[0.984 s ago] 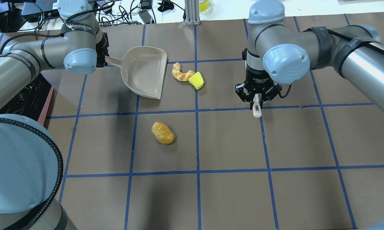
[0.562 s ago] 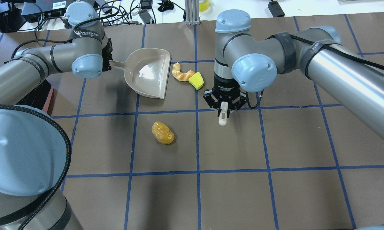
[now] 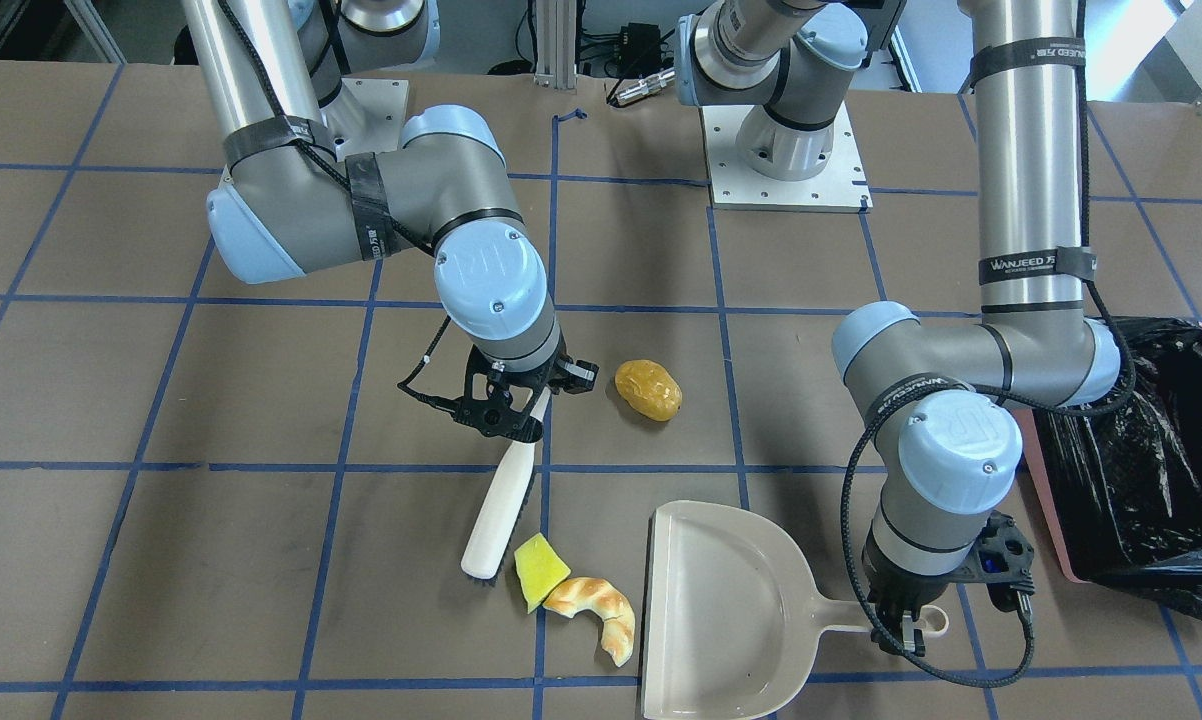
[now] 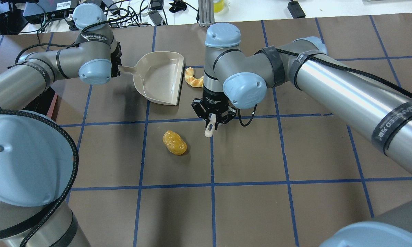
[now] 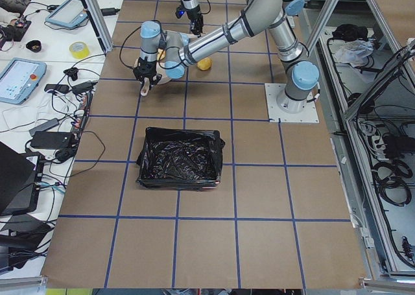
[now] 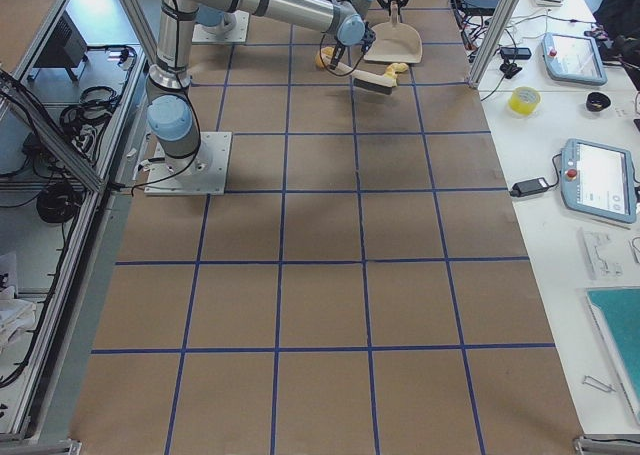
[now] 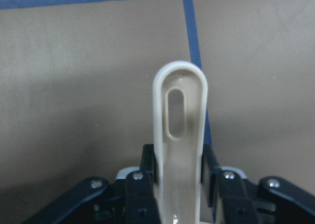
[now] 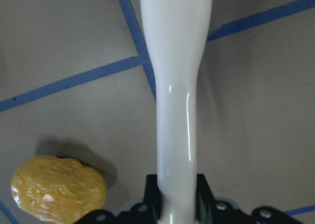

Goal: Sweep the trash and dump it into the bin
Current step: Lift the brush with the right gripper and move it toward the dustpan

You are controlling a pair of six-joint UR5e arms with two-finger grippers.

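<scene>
My right gripper (image 3: 519,408) is shut on the handle of the beige hand brush (image 3: 499,505); the brush head sits beside the yellow wedge (image 3: 540,571). The tan croissant (image 3: 593,610) lies between the wedge and the open edge of the beige dustpan (image 3: 721,610). My left gripper (image 3: 906,622) is shut on the dustpan's handle (image 7: 179,115). The glossy yellow-orange lump (image 4: 174,142) lies apart, close to the right gripper (image 4: 211,118), and also shows in the right wrist view (image 8: 58,188). The black-lined pink bin (image 3: 1131,470) stands beside my left arm. In the overhead view the wedge is hidden under my right arm.
The table is brown paper with a blue tape grid (image 4: 213,185). Cables and boxes (image 4: 55,10) lie beyond the far edge. The arm bases (image 3: 786,150) are bolted on the robot's side of the table.
My right arm has swung left with the brush, from right of the wedge to over it. The dustpan shifted slightly toward the croissant. The trash has not moved.
</scene>
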